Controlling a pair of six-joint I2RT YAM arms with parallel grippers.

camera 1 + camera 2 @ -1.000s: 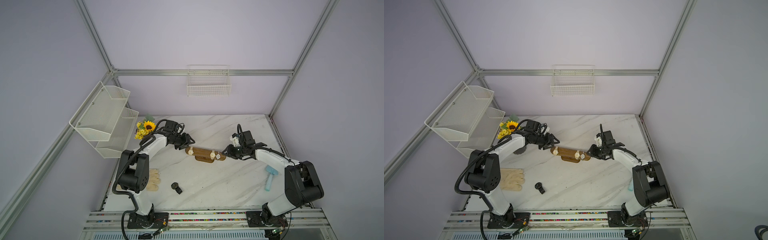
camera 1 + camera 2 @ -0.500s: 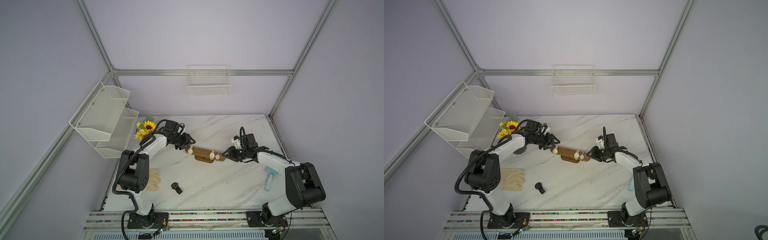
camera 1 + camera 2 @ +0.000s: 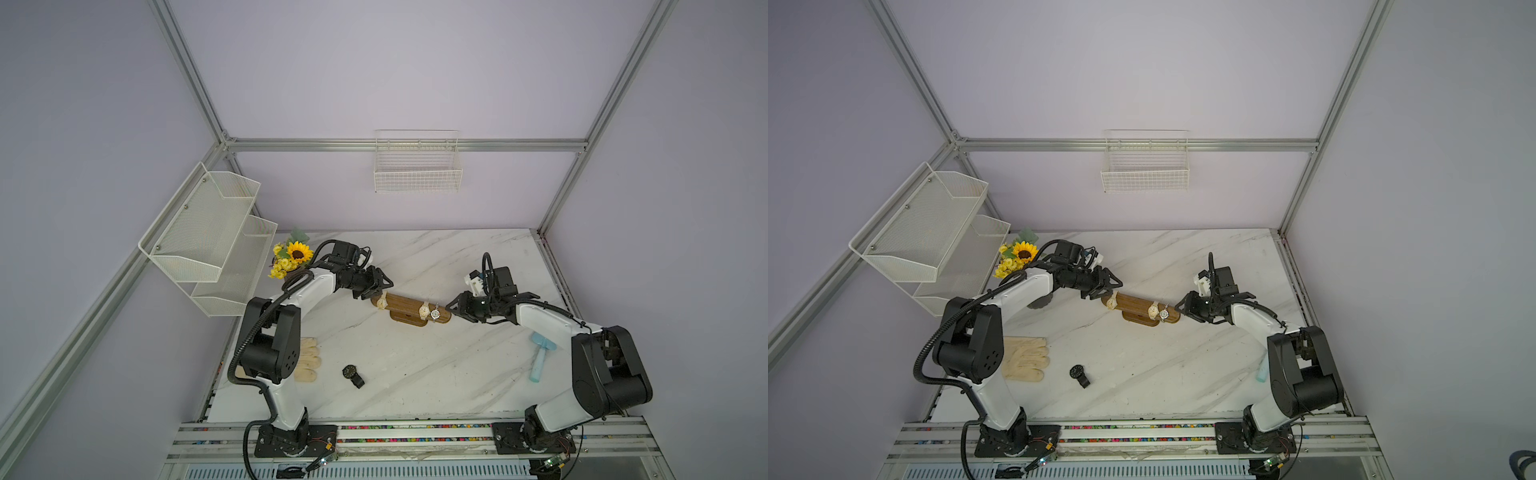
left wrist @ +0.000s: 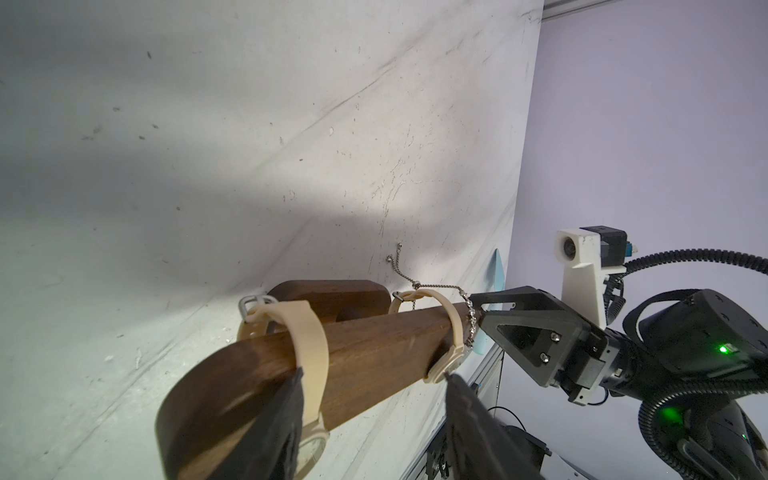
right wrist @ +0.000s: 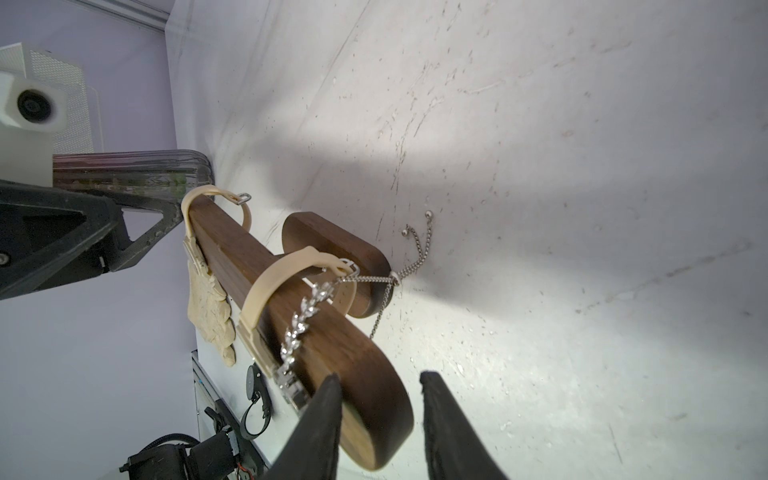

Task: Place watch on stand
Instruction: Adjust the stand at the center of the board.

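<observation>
The stand [image 3: 409,308] [image 3: 1136,304] is a brown wooden bar on an oval base at mid-table. Two cream watches [image 4: 309,332] [image 5: 266,291] and a silver chain watch [image 5: 299,324] hang on the stand. A black watch [image 3: 353,375] [image 3: 1079,375] lies loose on the table nearer the front. My left gripper [image 3: 380,287] [image 4: 376,376] is open at the bar's left end, one finger [image 4: 282,415] beside the nearest cream watch. My right gripper [image 3: 449,308] [image 5: 380,376] is open, and its jaws straddle the bar's right end just past the silver watch.
Sunflowers [image 3: 293,255] stand behind the left arm, under a tiered mesh shelf [image 3: 208,237]. A cream glove [image 3: 1023,359] lies at the front left. A light blue brush [image 3: 540,353] lies by the right arm. A wire basket [image 3: 417,166] hangs on the back wall.
My right gripper has edged a little away from the bar's right end. The left arm, the stand and the watches have stayed where they were.
</observation>
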